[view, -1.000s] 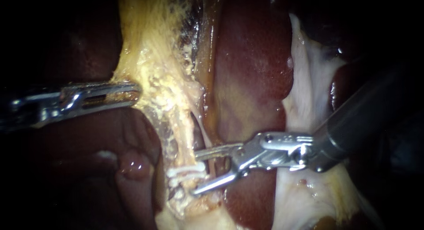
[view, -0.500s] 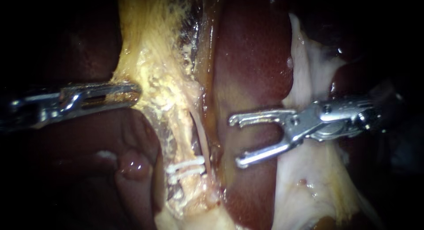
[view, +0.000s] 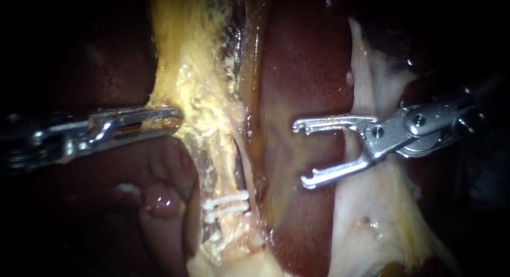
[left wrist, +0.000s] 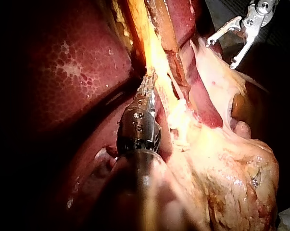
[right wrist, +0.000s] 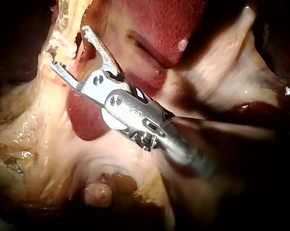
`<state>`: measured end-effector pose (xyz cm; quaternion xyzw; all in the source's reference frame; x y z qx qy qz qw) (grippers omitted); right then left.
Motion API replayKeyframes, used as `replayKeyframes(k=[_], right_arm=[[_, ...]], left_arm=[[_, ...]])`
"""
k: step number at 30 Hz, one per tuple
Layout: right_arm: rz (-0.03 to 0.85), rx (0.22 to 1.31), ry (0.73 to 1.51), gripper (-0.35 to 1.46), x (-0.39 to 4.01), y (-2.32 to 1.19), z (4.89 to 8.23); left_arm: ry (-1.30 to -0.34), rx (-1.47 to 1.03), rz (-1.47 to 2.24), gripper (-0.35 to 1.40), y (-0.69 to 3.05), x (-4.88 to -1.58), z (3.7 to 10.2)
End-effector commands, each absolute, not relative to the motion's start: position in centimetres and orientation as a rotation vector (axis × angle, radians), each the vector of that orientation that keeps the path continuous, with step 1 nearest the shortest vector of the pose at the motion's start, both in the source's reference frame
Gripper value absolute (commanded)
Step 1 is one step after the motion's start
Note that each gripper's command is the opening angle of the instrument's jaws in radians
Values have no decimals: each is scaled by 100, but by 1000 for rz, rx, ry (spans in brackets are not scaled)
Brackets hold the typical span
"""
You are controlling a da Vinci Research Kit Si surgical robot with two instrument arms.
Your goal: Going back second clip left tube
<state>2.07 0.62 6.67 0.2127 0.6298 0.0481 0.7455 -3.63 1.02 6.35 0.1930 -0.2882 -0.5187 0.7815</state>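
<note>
Clips: two white clips (view: 227, 203) lie side by side across the tube (view: 219, 162), low on the pale strand, lower in the endoscope view than both instruments.
Tube: it runs down from the yellow tissue (view: 186, 53), just beside the dark red liver (view: 305, 69).
Left instrument (view: 171, 119): claw is narrow, closed on the edge of the yellow tissue above the clips; in the left wrist view its tip is sunk in this tissue.
Right instrument (view: 300, 153): claw is wide and holds nothing; it hangs over the liver, well apart from the clips, with both tips pointing toward the tube.
</note>
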Motion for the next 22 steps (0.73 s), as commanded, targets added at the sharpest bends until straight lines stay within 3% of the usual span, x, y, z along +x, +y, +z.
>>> replayKeyframes(k=[1, 8, 22], right_arm=[[106, 467, 1378, 60, 206, 62, 667], [100, 464, 1379, 60, 204, 62, 666], [99, 465, 1379, 60, 202, 61, 666]], left_arm=[[-614, 424, -1110, -35, 98, -368, 640], [-600, 440, -1090, -35, 87, -390, 656], [-600, 445, -1088, -35, 91, -389, 653]])
